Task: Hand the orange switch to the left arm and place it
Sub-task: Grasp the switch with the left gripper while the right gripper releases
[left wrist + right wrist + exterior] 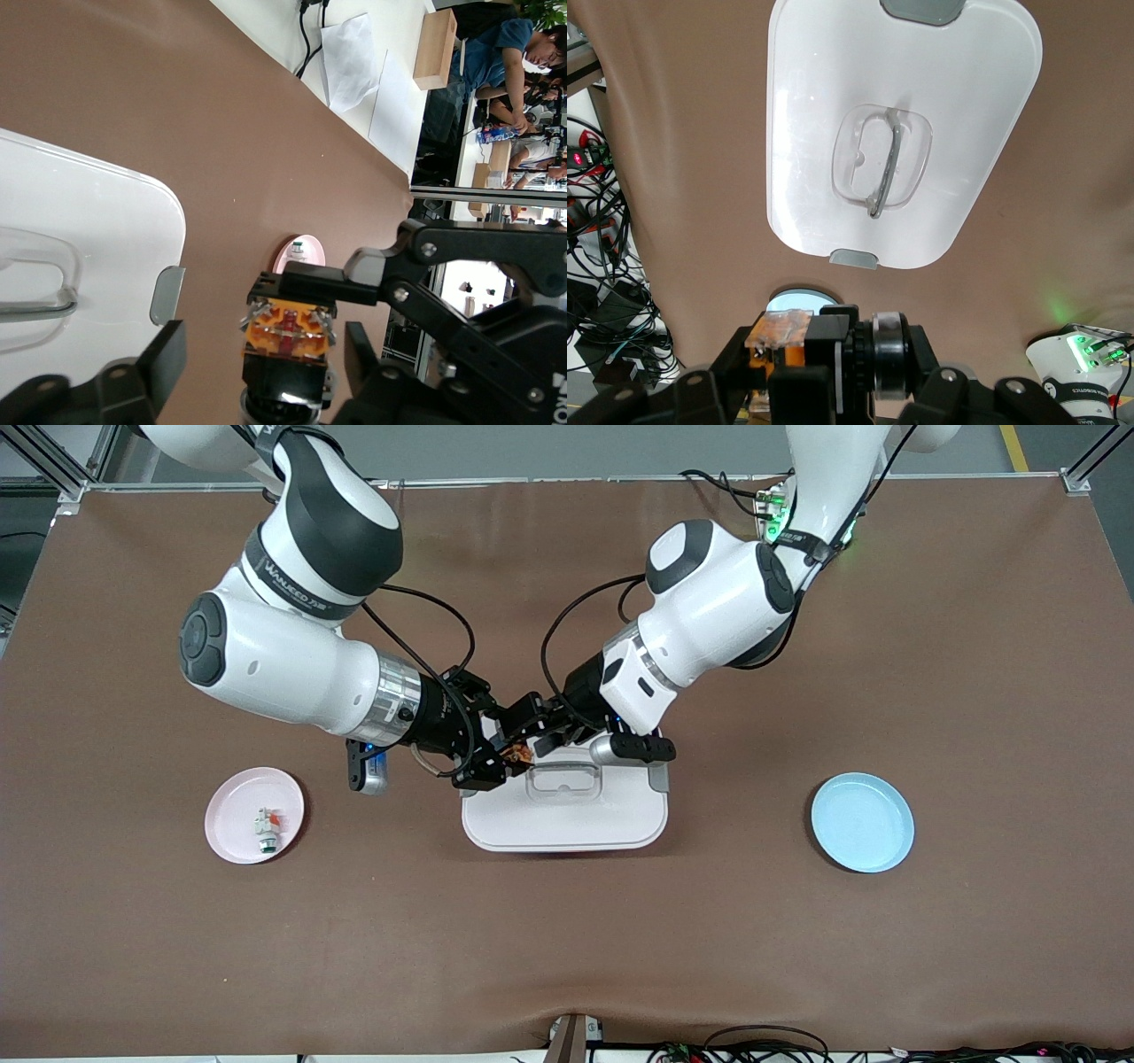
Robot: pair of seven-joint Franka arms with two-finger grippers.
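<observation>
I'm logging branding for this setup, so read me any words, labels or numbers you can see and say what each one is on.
"WANJEED": on the grey band around the right arm, roughly as it reads.
Small characters after that word on the same band: too small to read.
Nothing readable on the box, plates or switch.

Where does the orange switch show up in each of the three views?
Front view: orange switch between the two grippers, above the box's edge.
Left wrist view: bottom centre.
Right wrist view: bottom edge.
Shared landmark: the white box.
</observation>
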